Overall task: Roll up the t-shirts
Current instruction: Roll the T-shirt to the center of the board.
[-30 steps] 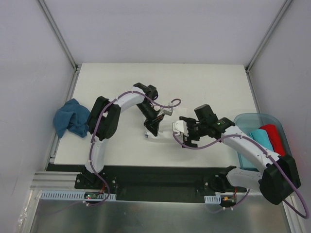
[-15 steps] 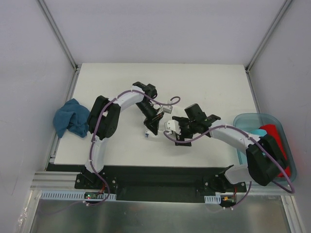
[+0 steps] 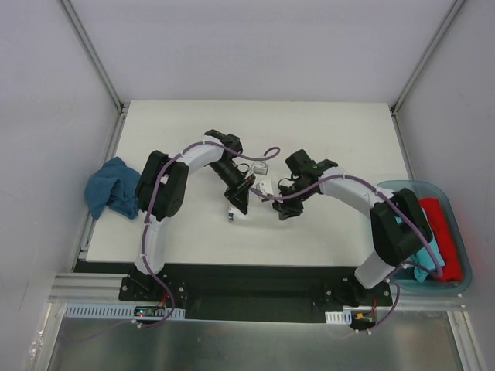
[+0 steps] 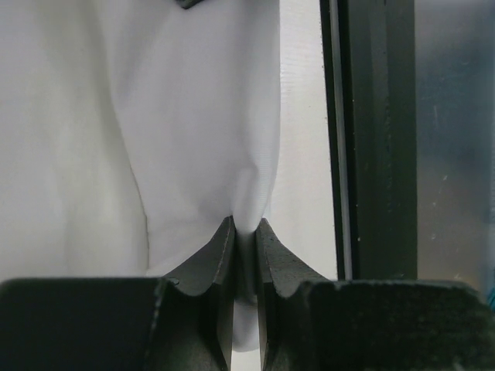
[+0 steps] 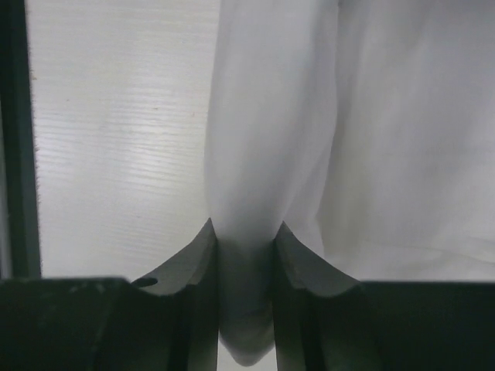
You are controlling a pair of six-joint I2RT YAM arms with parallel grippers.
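A white t-shirt [image 4: 193, 116] lies on the white table and barely stands out in the top view. My left gripper [image 4: 245, 226] is shut on a thin fold of its cloth. In the right wrist view, the right gripper [image 5: 244, 228] is shut on a thicker fold of the same white t-shirt [image 5: 271, 116]. From above, the left gripper [image 3: 240, 202] and right gripper [image 3: 277, 202] stand close together at the table's middle. A crumpled blue t-shirt [image 3: 114, 197] sits at the left edge. A red t-shirt [image 3: 442, 224] and a teal t-shirt [image 3: 414, 218] lie in a bin.
The translucent teal bin [image 3: 402, 185] stands at the right edge of the table, beside the right arm. A dark rail [image 4: 375, 139] runs along the table's near edge. White walls close in the back and sides.
My right gripper has swung left toward the left gripper and closed from wide open onto a fold of white cloth. The left gripper stays shut on the shirt, shifted slightly left.
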